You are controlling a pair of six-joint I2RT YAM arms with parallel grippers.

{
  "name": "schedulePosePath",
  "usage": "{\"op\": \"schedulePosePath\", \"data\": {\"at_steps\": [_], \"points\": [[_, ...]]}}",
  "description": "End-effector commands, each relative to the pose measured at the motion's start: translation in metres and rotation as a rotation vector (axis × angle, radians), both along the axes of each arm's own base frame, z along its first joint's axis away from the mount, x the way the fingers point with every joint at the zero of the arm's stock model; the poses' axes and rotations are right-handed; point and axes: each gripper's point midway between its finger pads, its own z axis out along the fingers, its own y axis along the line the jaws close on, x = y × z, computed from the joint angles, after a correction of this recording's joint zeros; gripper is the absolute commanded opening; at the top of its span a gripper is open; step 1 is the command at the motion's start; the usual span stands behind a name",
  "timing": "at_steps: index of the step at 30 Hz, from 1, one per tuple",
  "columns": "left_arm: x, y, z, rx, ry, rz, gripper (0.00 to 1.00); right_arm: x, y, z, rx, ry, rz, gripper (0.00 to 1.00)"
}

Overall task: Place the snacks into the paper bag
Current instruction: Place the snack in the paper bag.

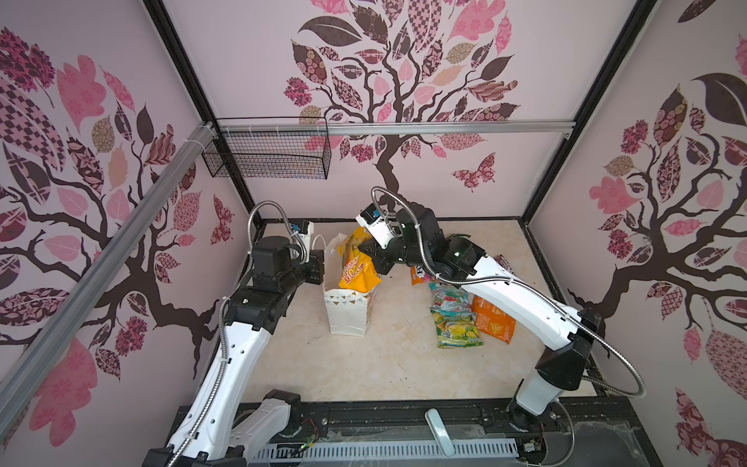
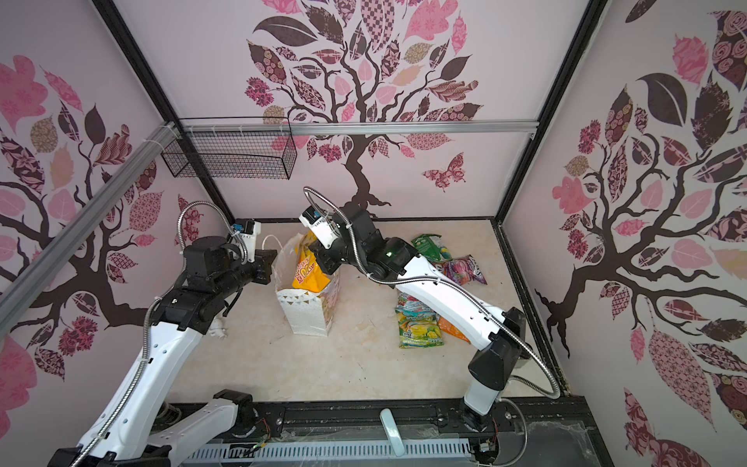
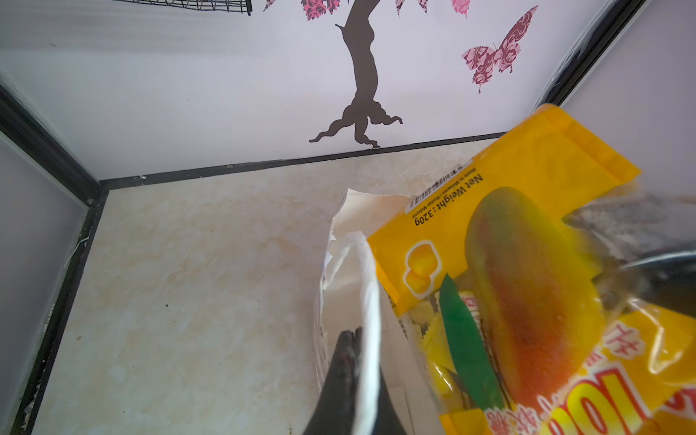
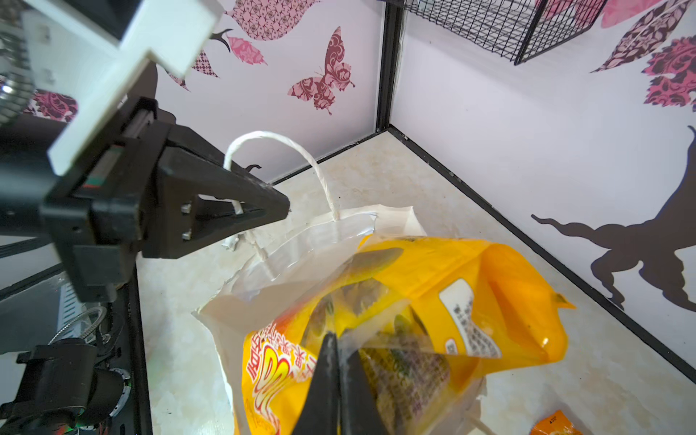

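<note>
The white paper bag (image 1: 347, 315) (image 2: 304, 317) stands upright mid-table with its mouth open. My left gripper (image 3: 352, 333) (image 4: 284, 209) is shut on the bag's string handle (image 4: 263, 137), above the rim. A yellow pouch (image 1: 357, 271) (image 4: 489, 286) sits partly inside the bag's mouth, its top sticking out. My right gripper (image 4: 335, 337) (image 1: 370, 258) is shut on that pouch. More snacks lie to the right of the bag: a yellow-green pouch (image 1: 458, 327), an orange one (image 1: 493, 319), a green one (image 2: 432, 246) and a purple one (image 2: 465, 271).
A black wire basket (image 1: 266, 153) hangs from the rail on the back wall, above and left of the bag. Patterned walls close in the table on three sides. My right arm reaches over the loose pouches.
</note>
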Motion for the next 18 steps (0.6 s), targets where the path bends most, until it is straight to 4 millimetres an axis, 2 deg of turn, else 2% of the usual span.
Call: {"op": "schedulePosePath", "data": {"at_steps": [1,18], "points": [[0.001,0.000,-0.010,0.008,0.014,-0.005,0.00,-0.013,-0.006,0.063,0.133,-0.101,0.016,0.00],[0.001,0.000,-0.009,0.010,0.013,-0.007,0.00,-0.004,0.015,0.013,0.009,-0.006,-0.011,0.00]]}}
